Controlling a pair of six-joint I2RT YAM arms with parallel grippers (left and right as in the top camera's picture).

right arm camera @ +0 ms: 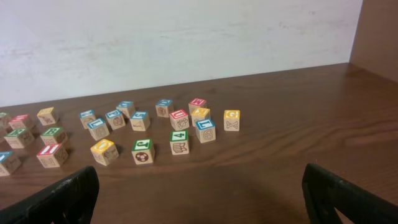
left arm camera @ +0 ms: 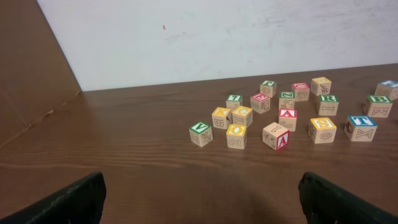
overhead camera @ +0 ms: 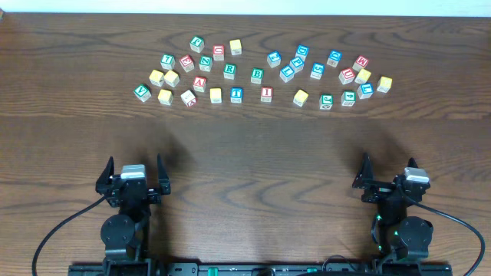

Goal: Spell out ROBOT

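Several wooden letter blocks lie scattered in a band across the far half of the table (overhead camera: 245,153). Among them are a green R block (overhead camera: 229,70), a green B block (overhead camera: 257,75) and a blue T block (overhead camera: 236,94); I cannot make out an O block. The left wrist view shows the R block (left arm camera: 328,104), the B block (left arm camera: 378,106) and the T block (left arm camera: 361,128). My left gripper (overhead camera: 135,164) is open and empty near the front left, well short of the blocks; its jaws (left arm camera: 200,199) hold nothing. My right gripper (overhead camera: 390,170) is open and empty at the front right, and its jaws (right arm camera: 200,193) hold nothing.
A green V block (left arm camera: 200,133) and a yellow block are the nearest to the left gripper. A green ball-picture block (right arm camera: 142,151) and a yellow X block (right arm camera: 231,119) are near the right one. A white wall stands behind the table's far edge.
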